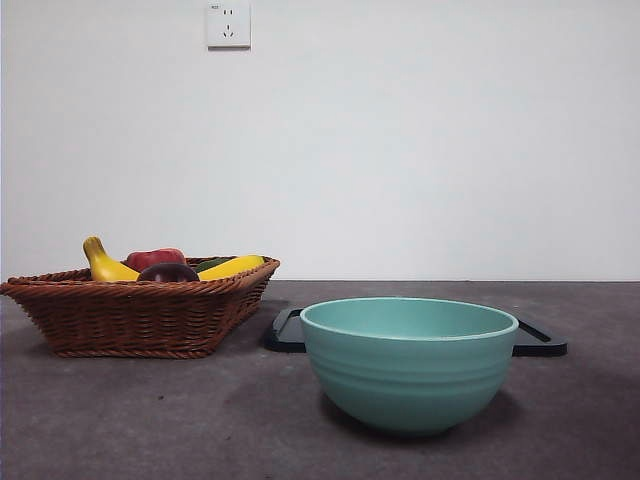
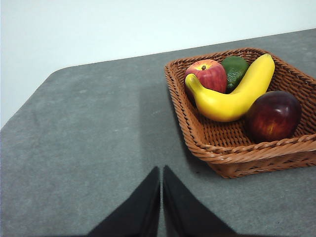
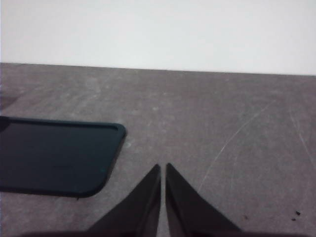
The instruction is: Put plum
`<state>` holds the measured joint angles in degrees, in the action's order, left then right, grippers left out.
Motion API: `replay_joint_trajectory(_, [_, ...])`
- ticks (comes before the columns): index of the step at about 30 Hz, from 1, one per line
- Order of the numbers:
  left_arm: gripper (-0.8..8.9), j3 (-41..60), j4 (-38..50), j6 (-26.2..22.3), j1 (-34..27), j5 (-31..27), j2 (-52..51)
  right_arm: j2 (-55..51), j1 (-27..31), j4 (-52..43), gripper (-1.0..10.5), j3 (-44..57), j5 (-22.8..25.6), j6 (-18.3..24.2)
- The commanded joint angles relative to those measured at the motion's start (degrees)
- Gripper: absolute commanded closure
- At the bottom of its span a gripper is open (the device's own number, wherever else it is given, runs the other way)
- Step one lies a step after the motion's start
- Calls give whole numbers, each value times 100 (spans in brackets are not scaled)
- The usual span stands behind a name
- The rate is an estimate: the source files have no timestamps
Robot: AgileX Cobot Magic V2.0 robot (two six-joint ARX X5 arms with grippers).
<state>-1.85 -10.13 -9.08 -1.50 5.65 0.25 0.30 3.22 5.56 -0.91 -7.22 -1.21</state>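
Showing the scene: both arms wait clear of the fruit, and nothing is held.
Plum (image 2: 273, 116): very dark maroon, round and smooth; it lies in the near right corner of the wicker basket (image 2: 237, 157), beside the banana (image 2: 236, 94), though contact cannot be confirmed. From the front, only its top clears the basket rim.
Other fruit: a red apple (image 2: 208, 75) and a green fruit (image 2: 235, 70) sit farther back in the basket, behind the banana.
Left gripper (image 2: 161, 170): jaws pressed together, hanging over bare desk (image 2: 89, 148), near the basket but apart from it.
Right gripper (image 3: 163, 168): jaws pressed together over bare desk, near a black tray (image 3: 54, 155).
Bowl (image 1: 408, 362): teal, standing near the front at the right of the basket, with the tray behind it; probably where the plum goes, though the task does not say.
Handling, judged: the plum looks light, firm and glossy, so it may slip or roll under a shallow pinch.
Hold, judged: spread the jaws, come down from above, and close across its widest middle, keeping clear of the banana and the basket wall.
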Motion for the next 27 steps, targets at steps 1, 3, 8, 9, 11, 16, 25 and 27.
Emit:
replay_joint_trajectory(1, [806, 118, -50, 42, -13, -20, -7, -9, 13, 28, 941, 31, 55, -92])
replay_joint_trajectory(3, [806, 118, -50, 42, -13, -20, -7, -9, 13, 188, 941, 31, 120, -107])
replay_joint_trajectory(8, [806, 116, -52, 42, -13, -20, -7, -9, 13, 442, 941, 31, 160, -129])
replay_joint_trajectory(9, [806, 116, -52, 42, -13, -20, -7, -9, 13, 442, 941, 31, 157, -131])
replay_joint_trajectory(11, [806, 116, -52, 42, -13, -20, -7, -9, 13, 437, 941, 31, 146, -136])
replay_joint_trajectory(16, [806, 116, -52, 42, -13, -20, -7, -9, 13, 339, 941, 28, 144, -133])
replay_joint_trajectory(25, [806, 116, -52, 42, -13, -20, -7, -9, 13, 343, 941, 26, 144, -133])
replay_joint_trajectory(27, [806, 116, -52, 42, -13, -20, -7, -9, 13, 343, 941, 26, 144, -136])
